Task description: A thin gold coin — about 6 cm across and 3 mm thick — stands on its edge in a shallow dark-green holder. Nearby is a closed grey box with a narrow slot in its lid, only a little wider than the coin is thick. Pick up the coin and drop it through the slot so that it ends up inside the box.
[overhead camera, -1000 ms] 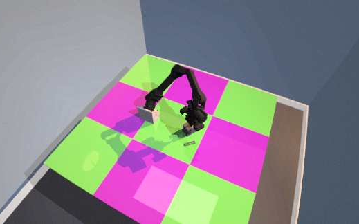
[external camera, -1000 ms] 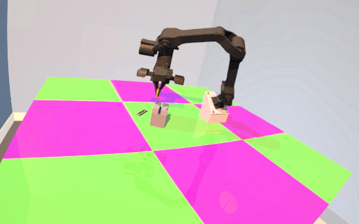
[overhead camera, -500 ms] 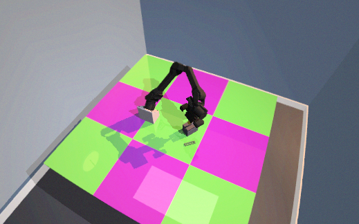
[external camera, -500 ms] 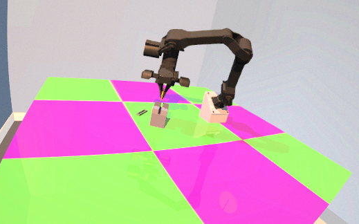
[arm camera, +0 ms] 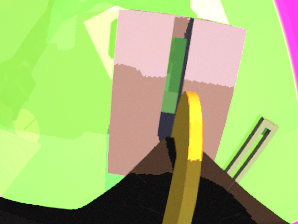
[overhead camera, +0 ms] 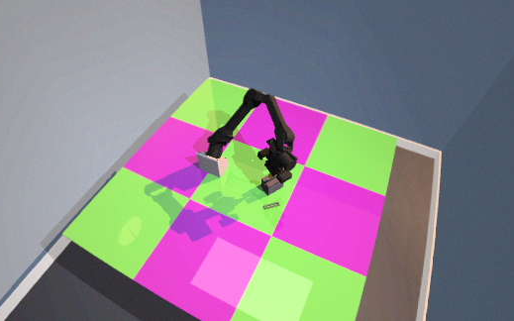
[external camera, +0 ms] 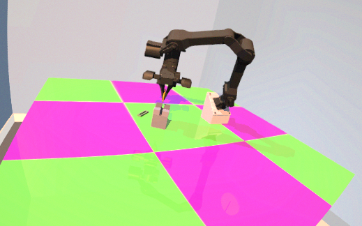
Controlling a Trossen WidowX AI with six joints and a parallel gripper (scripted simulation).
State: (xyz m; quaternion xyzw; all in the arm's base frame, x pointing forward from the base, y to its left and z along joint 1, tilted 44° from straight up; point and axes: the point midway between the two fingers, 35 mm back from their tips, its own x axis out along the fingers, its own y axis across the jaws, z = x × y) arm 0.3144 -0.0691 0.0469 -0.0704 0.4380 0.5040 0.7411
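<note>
The gold coin (arm camera: 195, 125) is on edge between the fingertips of my gripper (external camera: 163, 94), which is shut on it. Its lower edge is just above the lid of the grey box (overhead camera: 271, 186) (external camera: 159, 121) (arm camera: 140, 105). The lid's narrow slot (arm camera: 175, 75) runs lengthwise; in the wrist view the coin's tip lies to the right of the slot's near end and leans slightly against its line. The fingers hide part of the coin and the box's near side. The shallow holder (overhead camera: 271, 205) (external camera: 142, 114) (arm camera: 270, 123) stands empty beside the box.
The arm's pale base block (overhead camera: 211, 164) (external camera: 220, 118) stands beside the box, on the same green square. The green and magenta checkered table top (overhead camera: 335, 213) (external camera: 84, 129) has a raised border, and walls rise behind it. Arm shadows cross the table.
</note>
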